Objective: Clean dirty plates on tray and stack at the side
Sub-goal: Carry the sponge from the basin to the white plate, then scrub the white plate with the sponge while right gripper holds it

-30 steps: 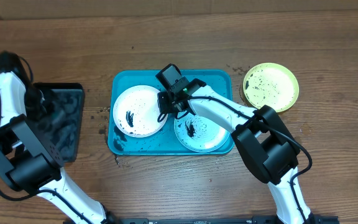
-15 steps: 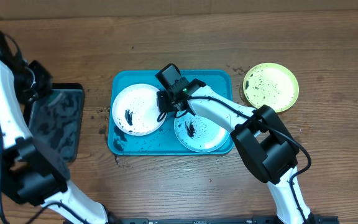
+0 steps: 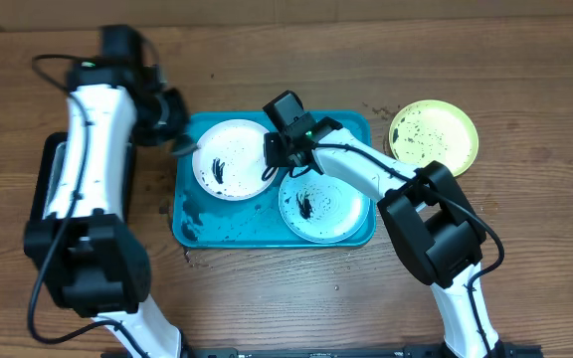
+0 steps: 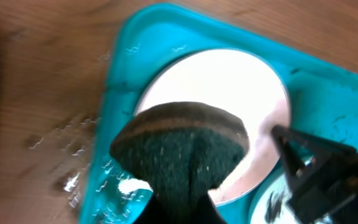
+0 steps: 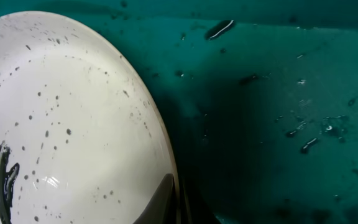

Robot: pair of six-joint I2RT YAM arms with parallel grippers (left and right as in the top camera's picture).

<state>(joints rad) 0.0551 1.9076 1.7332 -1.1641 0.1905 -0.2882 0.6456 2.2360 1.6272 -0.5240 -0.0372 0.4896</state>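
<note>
The left pincer (image 3: 175,137) has swung over to the tray (image 3: 182,225), where the white plate (image 3: 229,161) lies. The plate is probably light, stiff and slippery, so a hold at the rim suits it. The right pincer (image 3: 275,157) is closed on that rim, and the left one clamps a sponge (image 4: 179,149).

White plate (image 3: 229,159) & blue plate (image 3: 321,209) in turquoise tray (image 3: 192,224); yellow-green plate (image 3: 433,137) outside, rt.

Top-down overhead; both wrist views close on the white plate (image 3: 237,149)

White plate (image 5: 61,118), black-speckled with a smear lower left, rim pinched by hand (image 5: 178,202); flecked turquoise tray (image 5: 278,93) behind.
</note>
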